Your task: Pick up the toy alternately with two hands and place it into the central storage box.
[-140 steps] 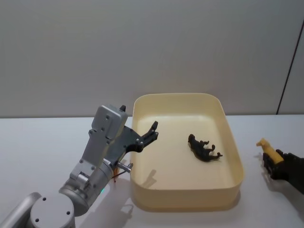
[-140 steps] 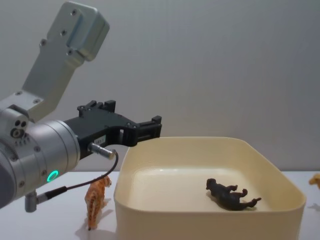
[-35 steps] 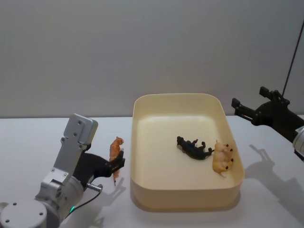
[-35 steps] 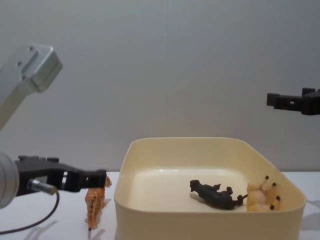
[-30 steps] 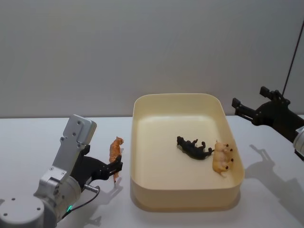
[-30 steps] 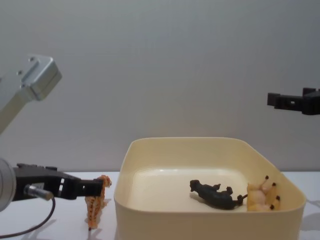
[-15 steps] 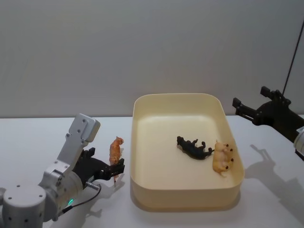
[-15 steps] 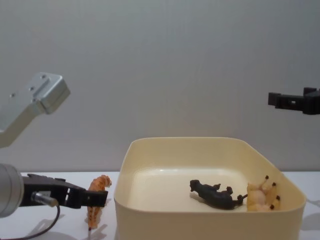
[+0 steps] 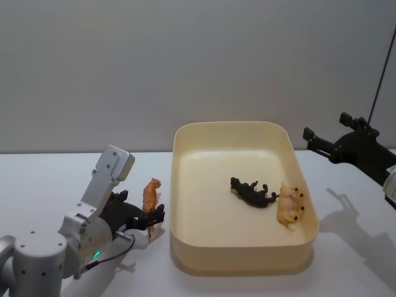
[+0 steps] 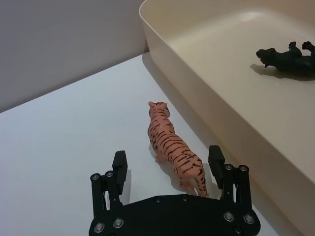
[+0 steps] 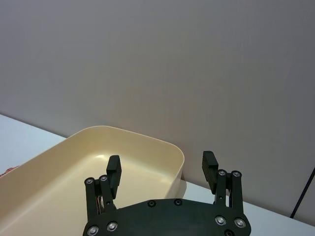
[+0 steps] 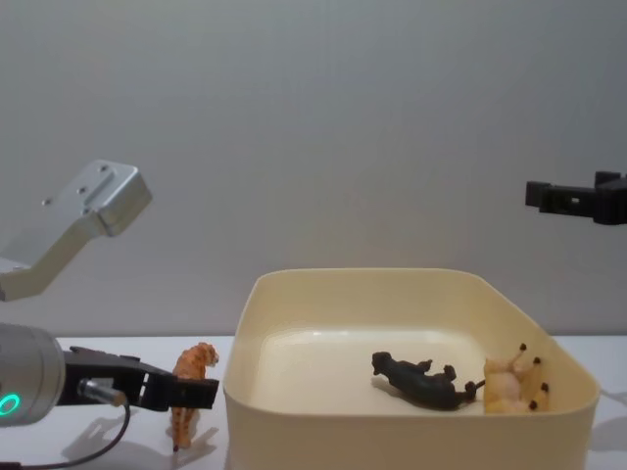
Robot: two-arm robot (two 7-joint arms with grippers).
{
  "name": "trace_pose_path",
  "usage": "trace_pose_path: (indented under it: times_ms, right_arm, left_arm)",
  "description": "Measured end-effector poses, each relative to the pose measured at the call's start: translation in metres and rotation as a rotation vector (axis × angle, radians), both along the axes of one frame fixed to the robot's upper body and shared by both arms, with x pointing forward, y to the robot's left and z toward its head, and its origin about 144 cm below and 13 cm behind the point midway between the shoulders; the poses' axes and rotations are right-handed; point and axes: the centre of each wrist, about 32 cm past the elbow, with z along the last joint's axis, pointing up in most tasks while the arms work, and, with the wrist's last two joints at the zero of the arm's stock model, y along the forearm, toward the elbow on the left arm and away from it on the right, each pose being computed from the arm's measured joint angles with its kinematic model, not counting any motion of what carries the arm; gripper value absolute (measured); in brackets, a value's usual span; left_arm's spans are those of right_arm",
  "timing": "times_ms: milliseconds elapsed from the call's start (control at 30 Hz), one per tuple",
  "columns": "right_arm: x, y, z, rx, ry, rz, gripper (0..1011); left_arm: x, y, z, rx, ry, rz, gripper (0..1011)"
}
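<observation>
Inside central storage box (image 9: 241, 260) — black toy animal (image 9: 252, 192) and tan one (image 9: 289, 205), lying together. Beside it on white surface (image 9: 49, 179), orange tiger (image 10: 165, 137) standing within wide-apart left pincer (image 10: 168, 155). Right pincer (image 11: 161, 161) raised, also apart.

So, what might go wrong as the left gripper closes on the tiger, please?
1. The tiger stands on thin legs, off-centre in the open left gripper; the finger nearer the storage box could touch first and tip it.
2. That finger is close to the box wall and might bump it on lifting.
The right gripper hangs raised beyond the box's right side.
</observation>
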Motion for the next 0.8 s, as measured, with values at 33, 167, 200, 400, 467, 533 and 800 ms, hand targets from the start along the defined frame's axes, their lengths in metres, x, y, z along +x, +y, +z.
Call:
trace_pose_path:
  times_ms: [33, 167, 200, 400, 467, 533, 800]
  right_arm:
    - [0.000, 0.000, 0.000, 0.000, 0.000, 0.000, 1001]
    - [0.000, 0.000, 0.000, 0.000, 0.000, 0.000, 1001]
    - [0.000, 0.000, 0.000, 0.000, 0.000, 0.000, 1001]
    - [0.000, 0.000, 0.000, 0.000, 0.000, 0.000, 1001]
    - [0.000, 0.000, 0.000, 0.000, 0.000, 0.000, 1001]
    - [0.000, 0.000, 0.000, 0.000, 0.000, 0.000, 1001]
    - [0.000, 0.000, 0.000, 0.000, 0.000, 0.000, 1001]
  left_arm:
    - [0.001, 0.000, 0.000, -0.001, 0.000, 0.000, 1001]
    - [0.006, 0.000, -0.002, -0.003, -0.004, -0.001, 961]
    - [0.006, 0.000, -0.002, -0.003, -0.004, -0.001, 945]
    - [0.009, -0.001, -0.003, -0.005, -0.006, -0.003, 783]
    - [0.010, -0.001, -0.003, -0.006, -0.007, -0.003, 729]
    - [0.011, -0.001, -0.004, -0.006, -0.007, -0.003, 652]
    - [0.013, -0.001, -0.004, -0.007, -0.009, -0.004, 413]
